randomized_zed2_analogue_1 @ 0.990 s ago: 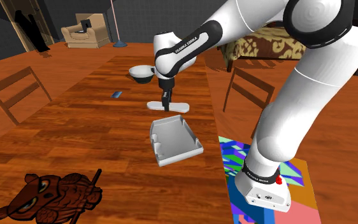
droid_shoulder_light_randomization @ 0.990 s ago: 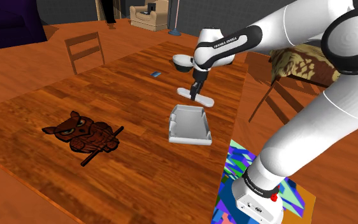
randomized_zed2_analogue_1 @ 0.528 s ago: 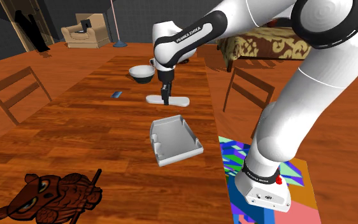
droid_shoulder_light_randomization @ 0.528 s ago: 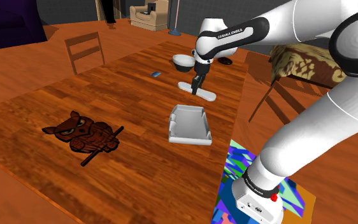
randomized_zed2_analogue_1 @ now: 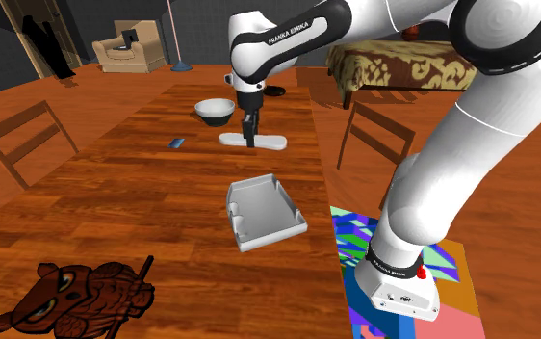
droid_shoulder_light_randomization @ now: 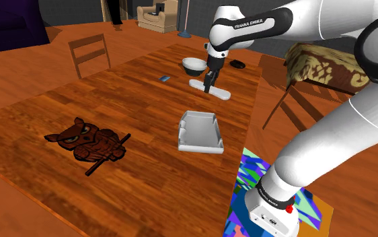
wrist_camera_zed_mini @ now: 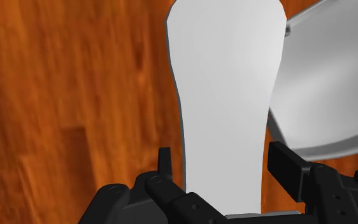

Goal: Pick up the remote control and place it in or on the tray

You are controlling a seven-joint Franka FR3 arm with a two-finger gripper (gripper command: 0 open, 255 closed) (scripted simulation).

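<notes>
The black fingers (wrist_camera_zed_mini: 286,167) (randomized_zed2_analogue_1: 249,123) are closed on a plain white, flat, elongated remote control (wrist_camera_zed_mini: 225,95) (droid_shoulder_light_randomization: 221,94) (randomized_zed2_analogue_1: 270,143). One finger sits against each long edge at its narrower part, and in the wrist view the body runs straight out between them. The fingers point down, and the remote control lies level beneath them, low over the brown wooden worktop (droid_shoulder_light_randomization: 134,114) (randomized_zed2_analogue_1: 143,193). I cannot tell whether it touches the wood.

In the shoulder view the remote control is at about 12 o'clock from the light grey rectangular tray with raised walls (droid_shoulder_light_randomization: 200,131) (randomized_zed2_analogue_1: 264,207), apart from it and outside its rim. A round bowl with a pale rim (droid_shoulder_light_randomization: 194,64) (randomized_zed2_analogue_1: 215,109) (wrist_camera_zed_mini: 324,83) and a dark lower part stands just beside the remote control, at its 11 o'clock. A small flat blue card (droid_shoulder_light_randomization: 163,79) (randomized_zed2_analogue_1: 176,143) lies at its 9 o'clock.

A dark brown carved owl figure with a thin stick across it (droid_shoulder_light_randomization: 87,140) (randomized_zed2_analogue_1: 81,299) lies on the worktop, well apart from the tray at its 9 o'clock.

The white arm link above the fingers carries black lettering that reads FRANKA EMIKA (droid_shoulder_light_randomization: 251,22) (randomized_zed2_analogue_1: 278,37). The dark ring at the arm's foot has lettering too small to read with certainty.

The stand with a multicoloured patterned top (droid_shoulder_light_randomization: 248,172) (randomized_zed2_analogue_1: 350,236) is at the tray's 4 o'clock in the shoulder view. A wooden chair (droid_shoulder_light_randomization: 90,54) (randomized_zed2_analogue_1: 28,140) stands at the worktop's far side.
</notes>
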